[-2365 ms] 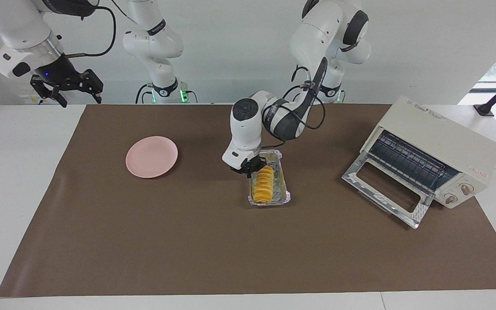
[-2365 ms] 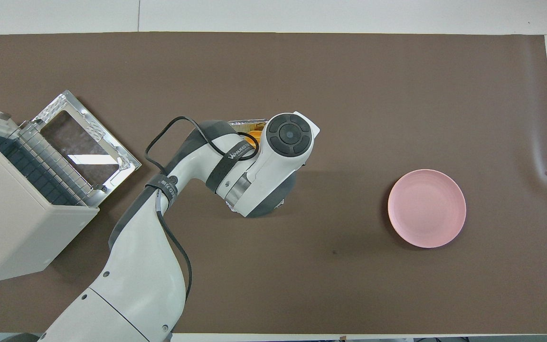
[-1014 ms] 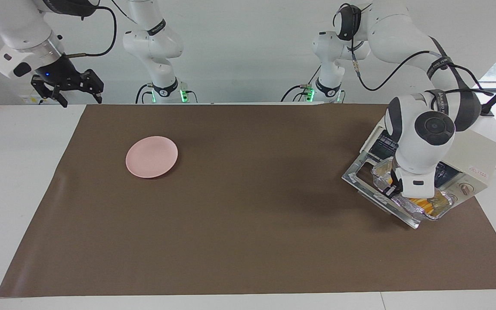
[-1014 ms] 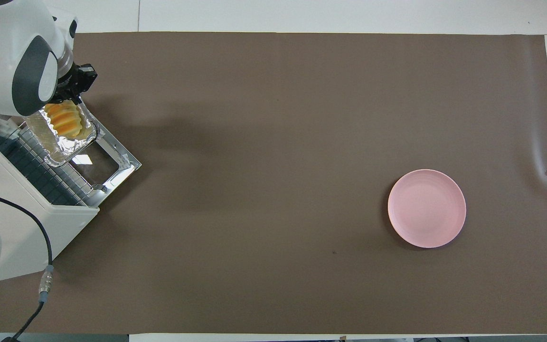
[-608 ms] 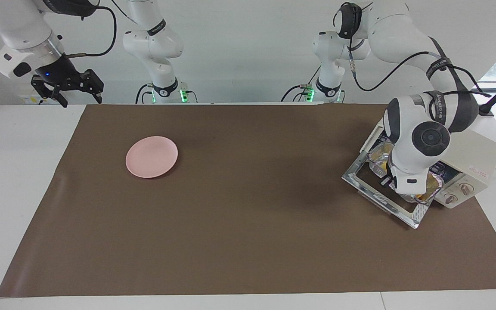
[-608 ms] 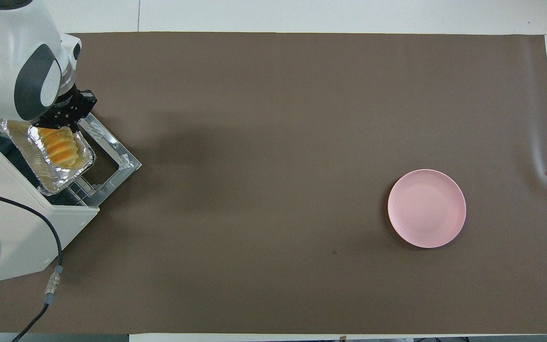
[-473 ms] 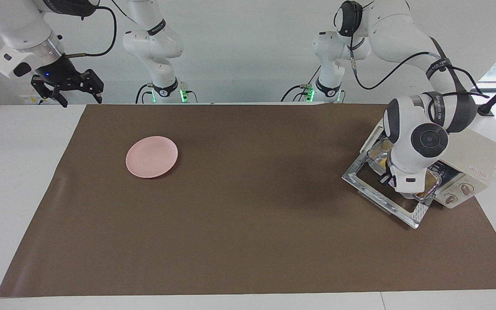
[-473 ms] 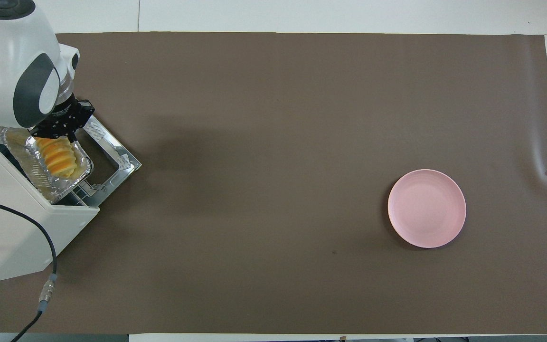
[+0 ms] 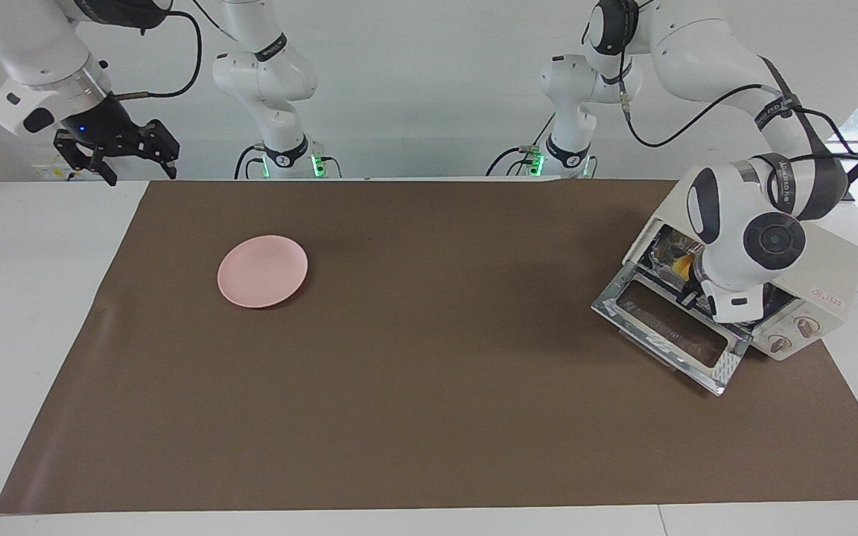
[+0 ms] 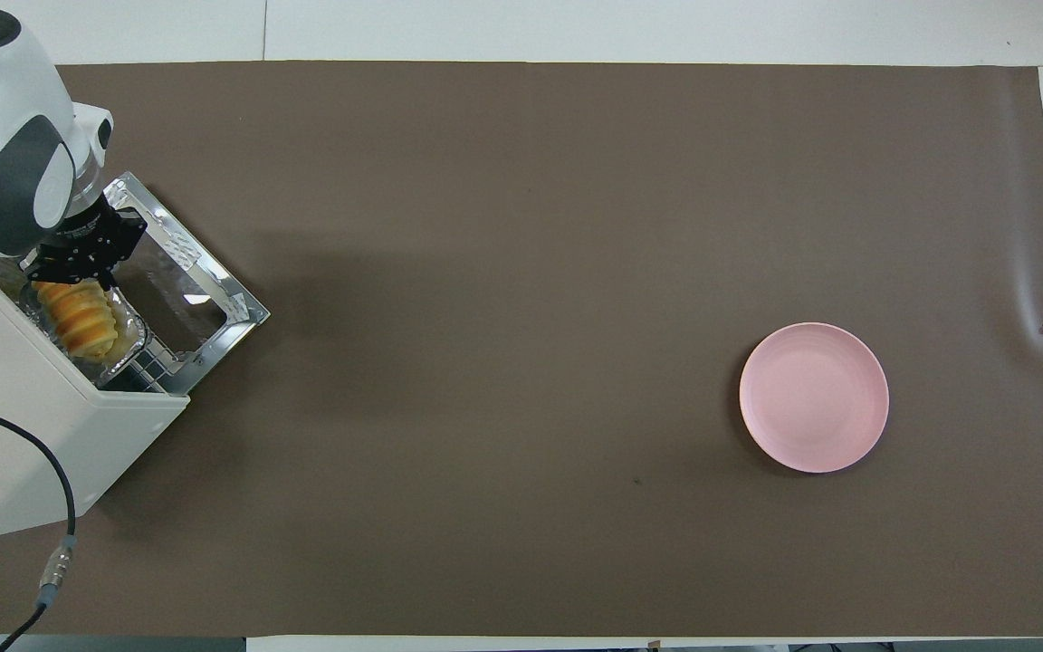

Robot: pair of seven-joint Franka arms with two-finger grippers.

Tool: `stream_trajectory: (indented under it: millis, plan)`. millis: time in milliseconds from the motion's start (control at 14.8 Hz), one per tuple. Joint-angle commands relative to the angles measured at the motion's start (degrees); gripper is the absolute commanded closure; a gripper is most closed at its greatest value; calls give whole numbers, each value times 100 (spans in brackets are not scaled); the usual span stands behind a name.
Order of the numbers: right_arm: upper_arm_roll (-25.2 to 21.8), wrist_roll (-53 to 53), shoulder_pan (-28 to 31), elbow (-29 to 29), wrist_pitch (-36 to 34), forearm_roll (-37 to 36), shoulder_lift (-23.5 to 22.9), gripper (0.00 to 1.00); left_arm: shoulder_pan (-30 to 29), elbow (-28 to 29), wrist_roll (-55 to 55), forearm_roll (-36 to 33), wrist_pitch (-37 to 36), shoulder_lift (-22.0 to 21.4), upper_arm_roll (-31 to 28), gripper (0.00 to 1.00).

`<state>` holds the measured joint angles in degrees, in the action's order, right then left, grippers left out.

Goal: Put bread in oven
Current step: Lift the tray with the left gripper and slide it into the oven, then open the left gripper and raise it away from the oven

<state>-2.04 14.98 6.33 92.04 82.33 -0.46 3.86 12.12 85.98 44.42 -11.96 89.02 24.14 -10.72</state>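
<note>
Left gripper (image 10: 64,272), clamped on the foil tray (image 10: 128,340) carrying the bread (image 10: 78,317), at the oven (image 9: 809,260) mouth; a snagged tray rim could tip the loaf out.

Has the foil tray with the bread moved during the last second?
Yes. The foil tray with the bread went from above the open door into the oven mouth, held by the left gripper.

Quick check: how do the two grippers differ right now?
The left gripper is at the open oven, shut on the foil tray holding the bread; the right gripper is open and holds nothing. The left is low at the oven mouth; the right waits raised over its table end.
</note>
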Motion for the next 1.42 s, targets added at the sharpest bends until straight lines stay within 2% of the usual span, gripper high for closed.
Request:
stream_trajectory:
  millis: [0, 270, 338, 405, 473, 743, 878, 1014, 1149, 1351]
  plan:
    - [63, -12, 61, 60, -59, -41, 80, 0, 1, 279, 155, -122, -25, -225, 9, 100]
    - [63, -12, 61, 60, -59, -41, 80, 0, -70, 297, 155, -122, 10, -234, 0, 100]
    - [63, -12, 61, 60, -50, -41, 80, 0, -78, 305, 94, -122, 45, -234, 0, 67]
    - [63, -12, 61, 60, -59, -41, 80, 0, -87, 306, 41, -122, 54, -234, 0, 4]
    - [63, -12, 61, 60, -59, -41, 80, 0, -79, 297, -73, -131, 98, -234, 0, 0]
    - [63, -12, 61, 60, -59, -41, 80, 0, 0, 139, -890, -183, 633, -251, -18, 0]
    - [63, -12, 61, 60, -59, -41, 80, 0, -34, -299, -944, -123, 862, -260, -9, 0]
    - [63, -12, 61, 60, -50, -41, 80, 0, -61, -729, -1240, -87, 758, -278, -9, 0]
    - [63, -12, 61, 60, -59, -41, 80, 0, -78, -749, -2483, 402, 548, -741, -61, 0]
    - [63, -12, 61, 60, -59, -41, 80, 0, -193, -732, -3604, 957, -93, -1331, -62, 0]
